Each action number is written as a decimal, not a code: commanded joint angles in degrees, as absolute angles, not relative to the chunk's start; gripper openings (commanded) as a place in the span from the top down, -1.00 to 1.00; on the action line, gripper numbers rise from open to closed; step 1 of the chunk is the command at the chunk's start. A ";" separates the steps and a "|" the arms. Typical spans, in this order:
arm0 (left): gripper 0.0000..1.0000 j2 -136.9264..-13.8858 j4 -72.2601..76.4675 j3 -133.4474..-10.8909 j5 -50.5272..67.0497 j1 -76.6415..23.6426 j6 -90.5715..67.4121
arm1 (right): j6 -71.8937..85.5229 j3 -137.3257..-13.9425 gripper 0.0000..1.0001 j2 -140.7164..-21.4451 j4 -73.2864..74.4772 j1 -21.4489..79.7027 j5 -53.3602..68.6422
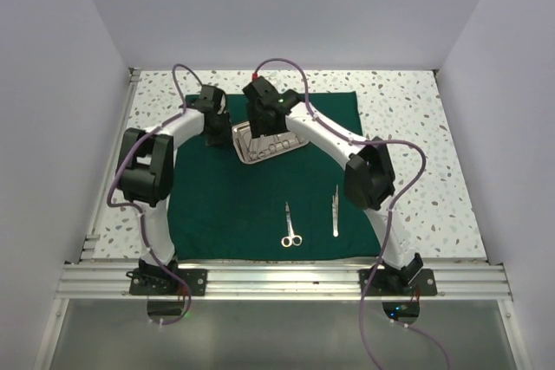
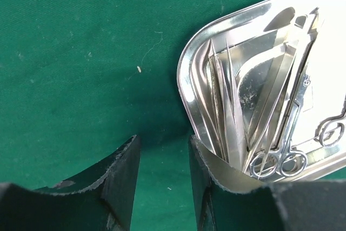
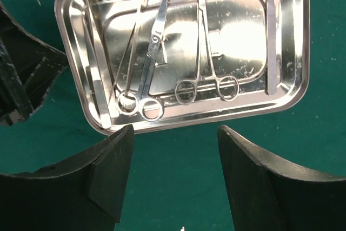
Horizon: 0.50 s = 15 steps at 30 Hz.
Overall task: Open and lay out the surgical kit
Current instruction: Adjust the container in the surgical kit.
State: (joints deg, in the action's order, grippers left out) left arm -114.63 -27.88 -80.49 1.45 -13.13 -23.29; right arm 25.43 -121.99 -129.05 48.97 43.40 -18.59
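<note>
**Kit unwrapped, both claws at the tray**

The dark green cloth wrap [image 1: 225, 205] lies spread flat on the speckled worktop [image 1: 416, 110]. The steel tray [image 1: 290, 146] sits on its far half, near the middle. Nearer the arm bases, one pair of scissors [image 1: 291, 227] and the tweezers [image 1: 336, 210] lie on the bare cloth. They are side by side but apart, both well clear of the tray, with the scissors on the left.

The left claw [image 2: 162, 142] is low over the cloth at the tray's left side. Its jaws are parted and only green fabric shows between them, so it grips nothing. Its right finger [image 2: 216, 187] stands at the tray's rounded corner. Whether it touches the rim cannot be told.

The right claw [image 3: 175, 133] hangs over the tray's long edge with its jaws wide apart. Cloth fills the gap, and it grips nothing.

Inside the tray several ring-handled instruments [image 3: 208, 52] lie crosswise, among them a second pair of scissors [image 3: 153, 52]. A slim straight tool [image 3: 273, 36] rests along one short side.
</note>
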 commanded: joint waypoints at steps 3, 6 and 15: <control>0.10 -117.67 -25.75 -83.76 3.43 -13.01 -22.32 | 23.91 -126.82 -0.33 -129.64 49.04 41.05 -16.00; 0.10 -119.87 -25.84 -86.48 2.73 -13.09 -23.03 | 23.03 -128.67 -0.33 -131.57 48.69 40.08 -15.91; 0.10 -127.00 -32.95 -101.95 1.14 -13.01 -25.05 | 28.21 -133.33 -0.19 -139.65 48.96 30.43 -8.53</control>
State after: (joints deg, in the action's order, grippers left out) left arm -126.23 -30.55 -97.67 1.17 -13.13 -23.55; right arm 26.46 -130.23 -136.97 48.62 34.68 -12.58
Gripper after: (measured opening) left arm 0.450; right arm 0.608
